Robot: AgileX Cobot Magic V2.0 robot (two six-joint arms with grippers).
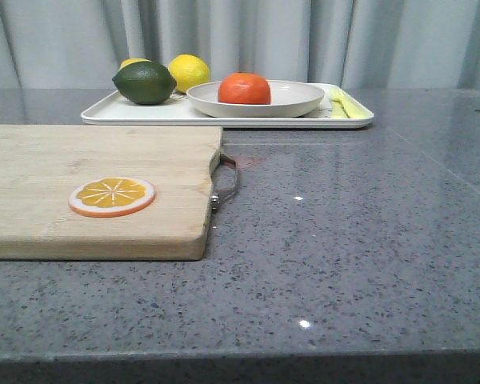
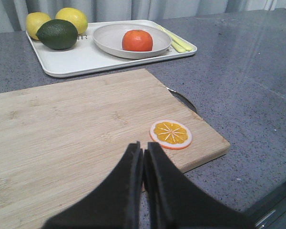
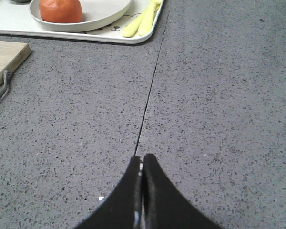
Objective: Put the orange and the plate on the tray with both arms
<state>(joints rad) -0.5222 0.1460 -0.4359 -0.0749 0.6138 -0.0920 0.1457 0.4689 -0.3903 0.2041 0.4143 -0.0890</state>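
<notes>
Resting closed, empty: left claw (image 2: 143, 157) over cutting board (image 2: 76, 129); right claw (image 3: 141, 167) over table (image 3: 219, 119).

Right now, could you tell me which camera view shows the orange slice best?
The left wrist view: the orange slice lies whole on the cutting board, seen from above. The front view shows it whole too, but flatter. The right wrist view misses it.

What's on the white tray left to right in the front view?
Dark green lime → yellow lemon → round orange fruit, sitting in the off-white round plate → pale yellow utensils at the rectangular white tray's right end.
</notes>
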